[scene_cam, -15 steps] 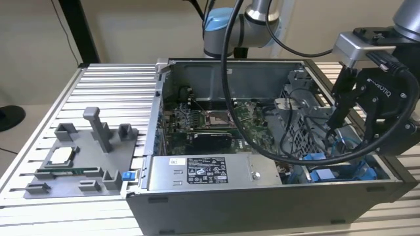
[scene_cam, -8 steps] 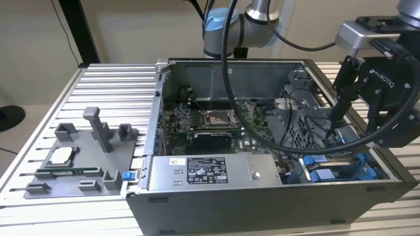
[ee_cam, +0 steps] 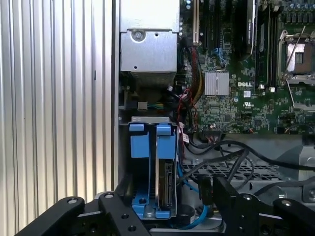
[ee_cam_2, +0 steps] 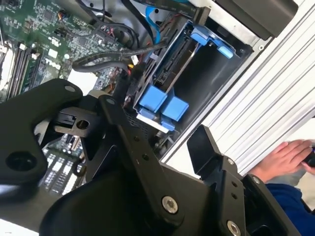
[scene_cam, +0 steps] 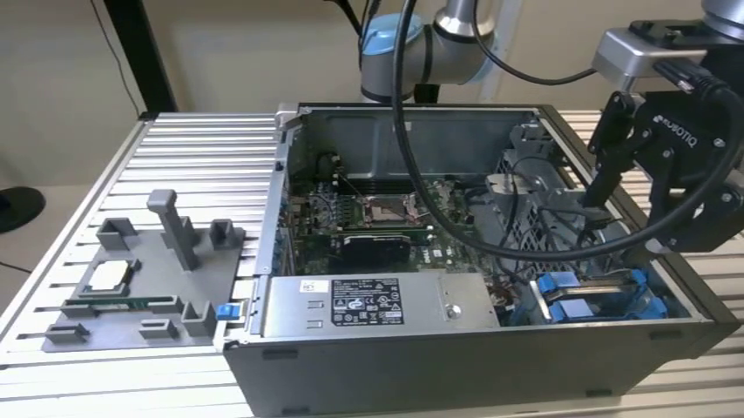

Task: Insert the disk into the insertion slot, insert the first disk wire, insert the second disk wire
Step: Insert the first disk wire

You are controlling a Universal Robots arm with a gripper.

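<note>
The disk [ee_cam: 166, 177] stands on edge in the insertion slot [scene_cam: 570, 306], at four o'clock in the computer case [scene_cam: 465, 366] in the exterior view. The gripper [scene_cam: 625, 225] hovers above it, fingers apart and empty. The disk looks stiff, weighty and shock-sensitive, and its blue frame seems the safest hold.

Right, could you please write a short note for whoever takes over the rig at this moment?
Gripper: open, empty, hovering above the slot.
Disk: looks seated in the slot, its blue carrier tabs showing.
Done: apparently the disk insertion.
Left: both wires, it seems; black cables lie loose by the slot, and I cannot tell whether any is plugged into the disk.
Note: a person's hand is nearby.
</note>
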